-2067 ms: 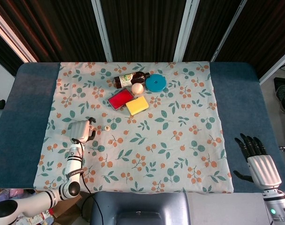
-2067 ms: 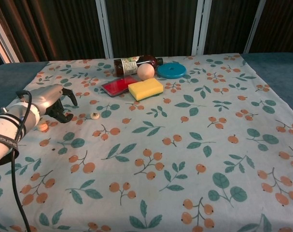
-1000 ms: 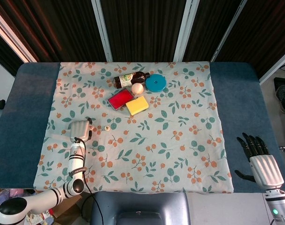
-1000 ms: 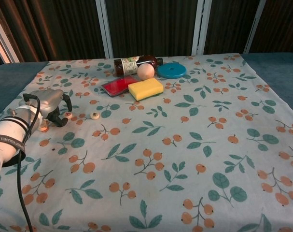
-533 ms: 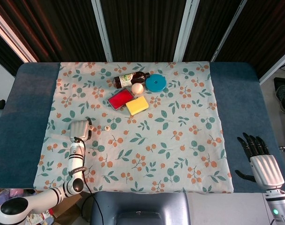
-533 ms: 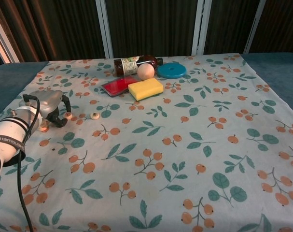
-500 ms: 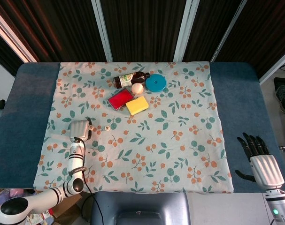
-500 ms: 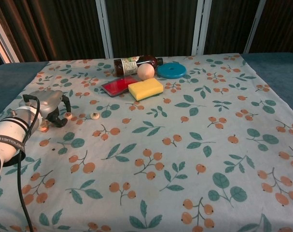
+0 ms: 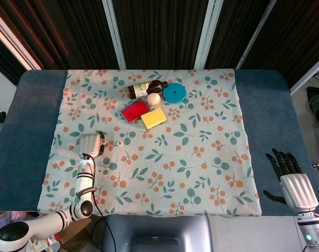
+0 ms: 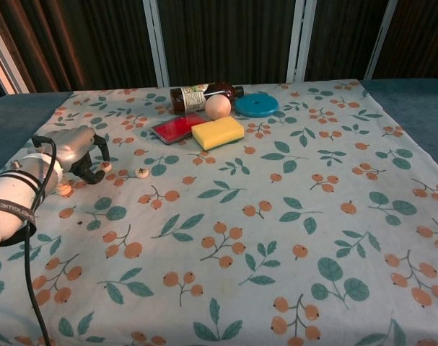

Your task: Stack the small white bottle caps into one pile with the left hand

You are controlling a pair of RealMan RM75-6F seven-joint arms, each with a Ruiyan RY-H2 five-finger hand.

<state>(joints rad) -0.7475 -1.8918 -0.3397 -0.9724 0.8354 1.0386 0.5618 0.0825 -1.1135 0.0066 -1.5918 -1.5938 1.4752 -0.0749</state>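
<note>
Head view: my left hand (image 9: 90,144) hovers low over the floral cloth (image 9: 201,157) on the desk (image 9: 28,131), fingers curled down; whether they hold anything I cannot tell here. One small white cap (image 9: 119,142) lies just right of my fingers. My right hand (image 9: 290,181) hovers well apart at the desk's near right edge, fingers spread, holding nothing.

Chest view: my left hand (image 10: 76,155) pinches a second cap (image 10: 107,166) at the fingertips (image 10: 97,170). The loose cap (image 10: 142,171) sits near, just right of them. Beyond lie a yellow sponge (image 10: 217,132) and a red case (image 10: 177,127).
</note>
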